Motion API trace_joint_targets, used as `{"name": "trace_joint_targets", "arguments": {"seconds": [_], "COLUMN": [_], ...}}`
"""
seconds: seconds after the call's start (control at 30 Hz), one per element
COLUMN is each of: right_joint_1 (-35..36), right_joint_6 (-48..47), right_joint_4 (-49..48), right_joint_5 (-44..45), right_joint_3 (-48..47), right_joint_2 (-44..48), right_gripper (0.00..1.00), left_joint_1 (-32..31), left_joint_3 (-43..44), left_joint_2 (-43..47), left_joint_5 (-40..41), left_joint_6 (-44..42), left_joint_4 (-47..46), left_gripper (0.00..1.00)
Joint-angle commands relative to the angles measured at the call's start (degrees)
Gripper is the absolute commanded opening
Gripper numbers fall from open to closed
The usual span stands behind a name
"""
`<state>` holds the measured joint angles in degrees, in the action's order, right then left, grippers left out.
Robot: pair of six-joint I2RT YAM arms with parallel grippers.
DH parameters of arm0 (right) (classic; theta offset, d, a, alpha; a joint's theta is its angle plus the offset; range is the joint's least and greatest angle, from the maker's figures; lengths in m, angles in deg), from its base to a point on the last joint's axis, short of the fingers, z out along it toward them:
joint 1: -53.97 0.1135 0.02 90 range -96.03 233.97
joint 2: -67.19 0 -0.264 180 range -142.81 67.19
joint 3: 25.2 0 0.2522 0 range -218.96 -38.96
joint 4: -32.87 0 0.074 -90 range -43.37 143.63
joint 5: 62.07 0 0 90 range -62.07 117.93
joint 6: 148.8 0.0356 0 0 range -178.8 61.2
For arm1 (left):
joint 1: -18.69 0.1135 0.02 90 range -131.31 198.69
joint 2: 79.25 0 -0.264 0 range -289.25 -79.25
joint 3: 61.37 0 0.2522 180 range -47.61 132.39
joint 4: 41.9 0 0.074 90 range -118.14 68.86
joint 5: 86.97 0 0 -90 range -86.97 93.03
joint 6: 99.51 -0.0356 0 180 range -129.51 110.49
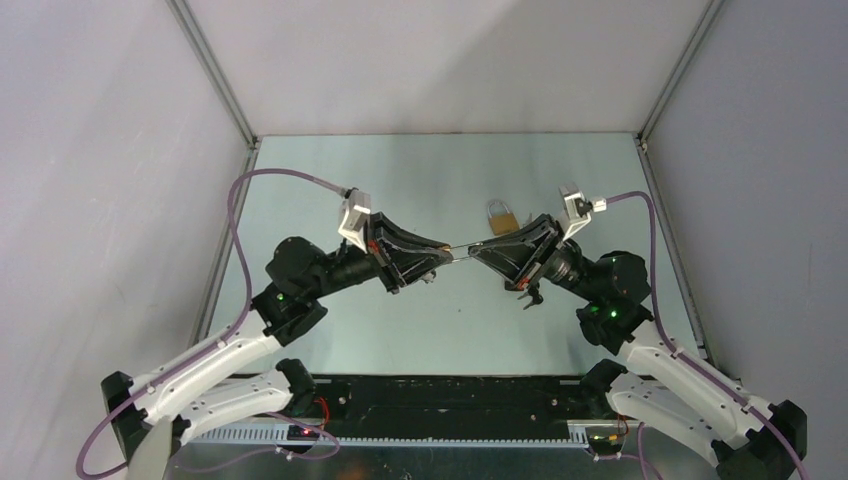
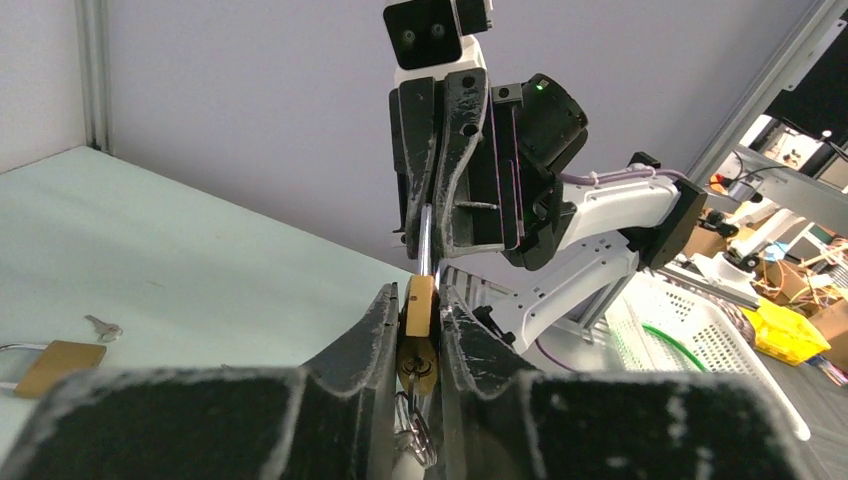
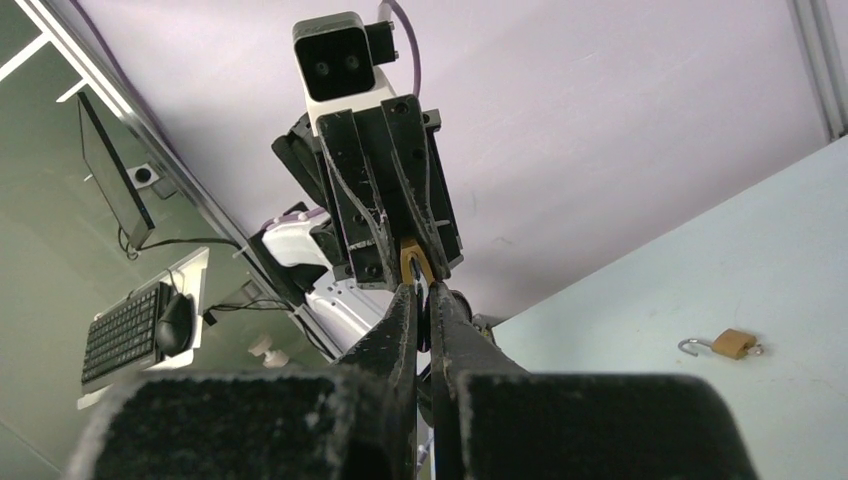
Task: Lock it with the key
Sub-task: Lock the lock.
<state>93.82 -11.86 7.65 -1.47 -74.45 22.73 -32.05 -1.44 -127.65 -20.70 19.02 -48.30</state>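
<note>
Above the middle of the table my two grippers meet tip to tip. The left gripper is shut on the body of a brass padlock. A key sits in its keyhole, and a key ring hangs between the fingers. My right gripper is shut on that padlock's silver shackle, and it points straight at the left one. In the right wrist view only a sliver of brass shows between the left gripper's fingers.
A second brass padlock lies on the pale green table behind the grippers, its shackle closed. A small key rests beside it. Grey walls and metal posts close in the table on three sides.
</note>
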Motion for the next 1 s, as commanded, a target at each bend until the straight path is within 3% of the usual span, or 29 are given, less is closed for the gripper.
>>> {"name": "trace_joint_targets", "arguments": {"seconds": [0.0, 0.43, 0.83, 0.93, 0.97], "right_joint_1": [2.29, 8.27, 7.00, 3.34, 2.48], "right_joint_6": [-3.26, -19.12, -20.40, -17.95, -17.72], "right_joint_4": [-1.49, 5.67, 11.33, 14.92, 15.88], "right_joint_5": [4.40, 12.92, 4.22, -1.29, -2.38], "right_joint_3": [-2.00, -2.39, -2.35, -2.77, -3.02], "right_joint_2": [-1.74, -3.96, -1.36, 0.35, 0.70], "right_gripper": [0.00, 0.00, 0.00, 0.15, 0.26], "left_joint_1": [-0.74, -1.24, -0.13, 1.63, 2.06], "left_joint_3": [1.75, 1.64, 0.54, -0.41, -0.53], "left_joint_2": [-2.58, -1.93, -0.36, 0.33, 0.66], "left_joint_5": [-8.95, -14.27, -13.09, -12.74, -13.10], "left_joint_6": [2.18, 1.91, 0.60, -0.65, -0.88], "left_joint_4": [-2.64, -3.29, -2.19, 0.38, 0.87], "left_gripper": [0.00, 0.00, 0.00, 0.00, 0.00]}}
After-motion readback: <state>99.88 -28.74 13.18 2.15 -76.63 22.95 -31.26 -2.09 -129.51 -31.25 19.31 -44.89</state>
